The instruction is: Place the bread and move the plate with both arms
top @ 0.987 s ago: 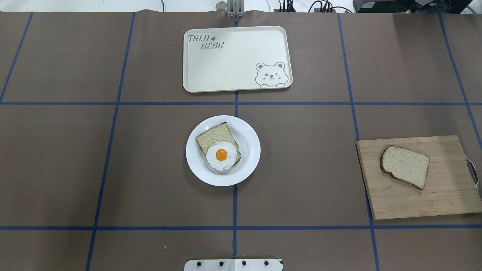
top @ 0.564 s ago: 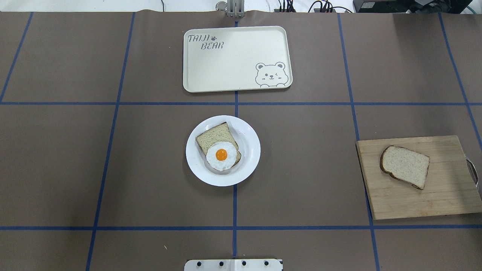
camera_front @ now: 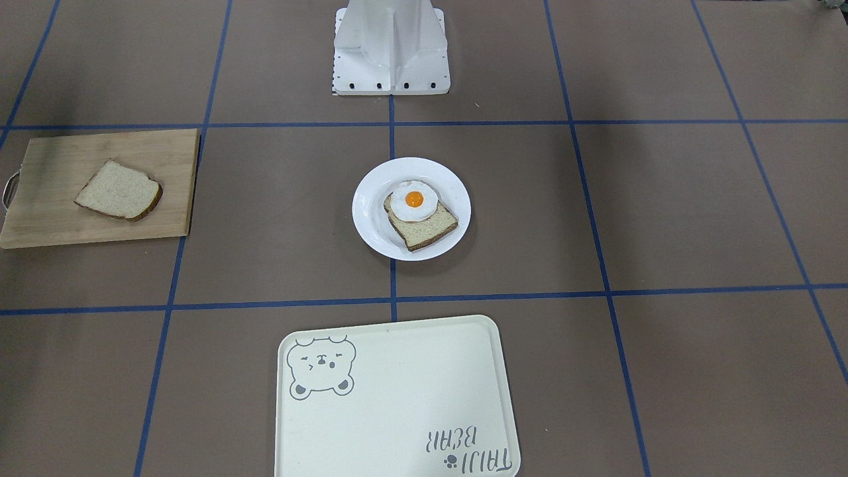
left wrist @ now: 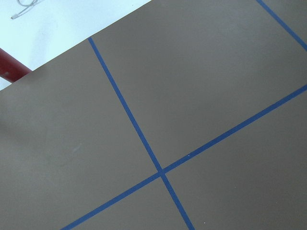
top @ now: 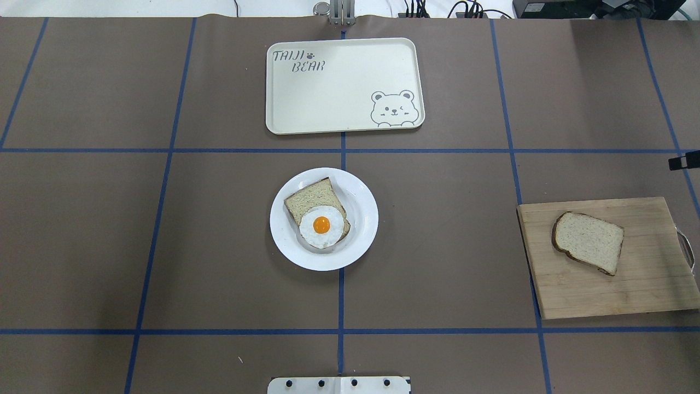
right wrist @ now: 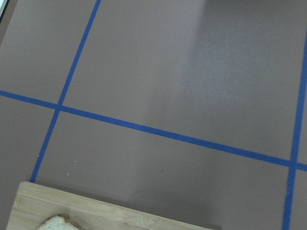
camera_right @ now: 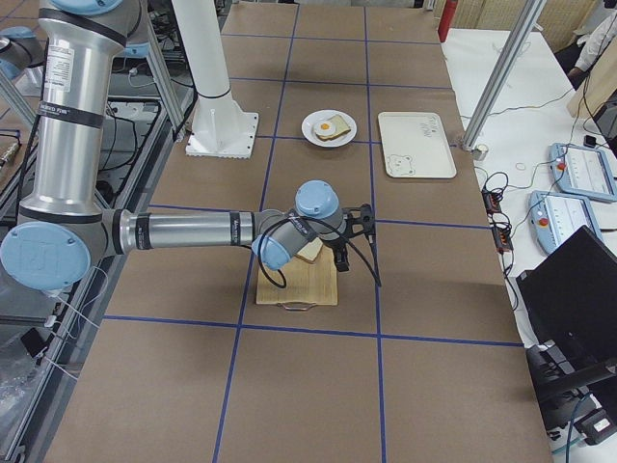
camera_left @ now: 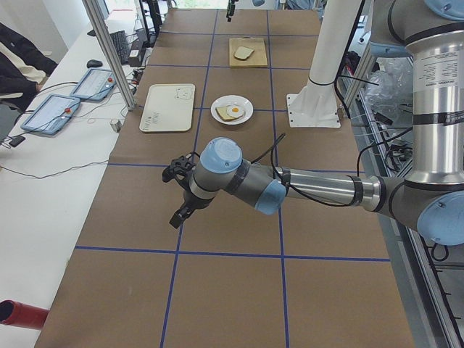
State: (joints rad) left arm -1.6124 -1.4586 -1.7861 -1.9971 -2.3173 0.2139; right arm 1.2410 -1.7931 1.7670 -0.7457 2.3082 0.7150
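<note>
The plain bread slice [top: 589,242] lies on a wooden cutting board [top: 645,284] at the table's right; it also shows in the front view [camera_front: 119,190]. The white plate [top: 363,219] sits at the table's middle and holds a second slice topped with a fried egg [top: 321,225]. Only a black bit of my right gripper [top: 683,161] shows at the overhead view's right edge, beyond the board; it is open. My left gripper [camera_left: 175,196] hovers over bare table far to the plate's left; it is open.
A cream tray with a bear drawing [top: 339,93] lies beyond the plate, at the table's far side. The robot's white base [camera_front: 391,46] stands at the near edge. The right wrist view shows the board's corner [right wrist: 96,213].
A black part of my right gripper has come into the overhead view at its right edge. The bread, plate and tray have not moved.
</note>
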